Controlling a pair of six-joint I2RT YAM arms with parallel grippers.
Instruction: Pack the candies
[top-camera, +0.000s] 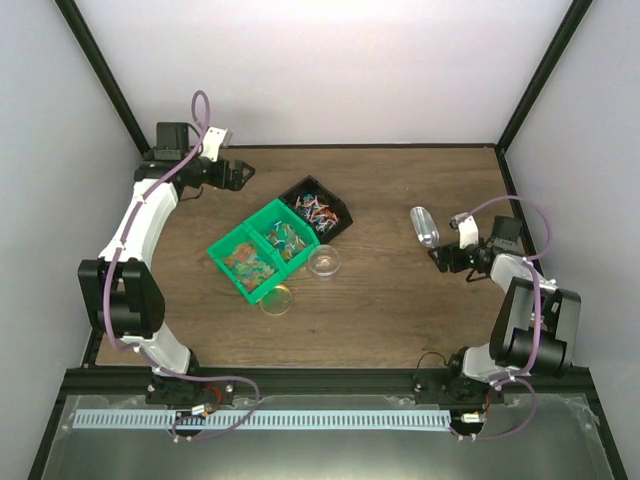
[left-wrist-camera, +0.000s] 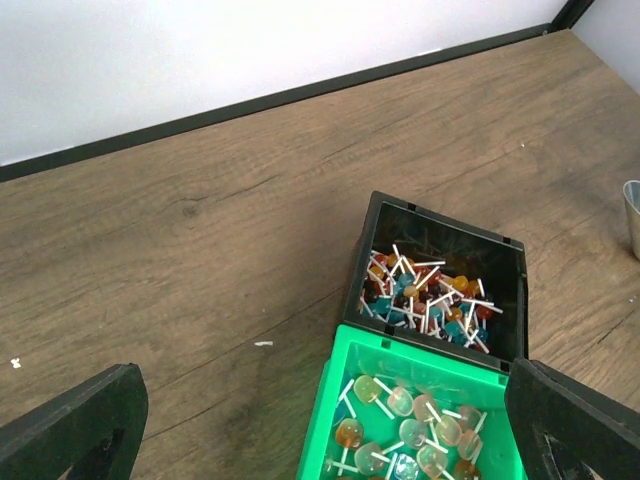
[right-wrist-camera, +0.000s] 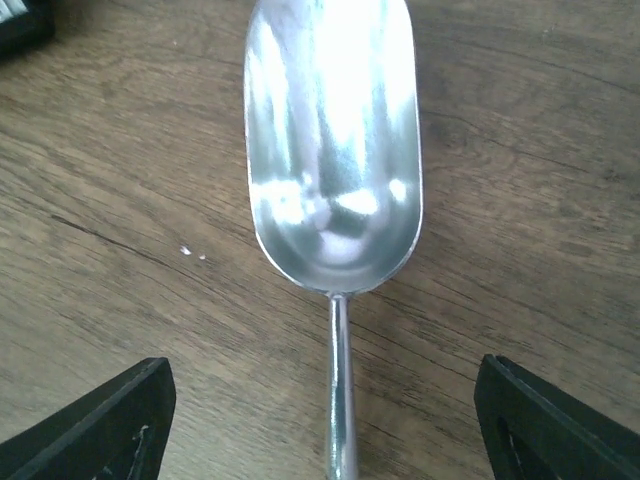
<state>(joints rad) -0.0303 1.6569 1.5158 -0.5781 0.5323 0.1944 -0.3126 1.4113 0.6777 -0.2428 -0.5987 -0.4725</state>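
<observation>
A brown wooden table (top-camera: 400, 310) is seen between white walls; the candies (left-wrist-camera: 425, 295) are held in a black bin (left-wrist-camera: 440, 228) and a green bin (left-wrist-camera: 420, 358); the clear cup (top-camera: 324, 262) looks unfilled, so packing is judged barely begun; the empty scoop (right-wrist-camera: 335, 150) lies ungrasped between the wide-spread fingers of the right gripper (right-wrist-camera: 330, 420); the left gripper (top-camera: 243, 172) is also spread, empty.

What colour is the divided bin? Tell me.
The divided bin is bright green, clearest in the top external view.

The left fingers (left-wrist-camera: 75, 425) and right fingers (right-wrist-camera: 100, 420) are each spread wide apart, angled downward.
</observation>
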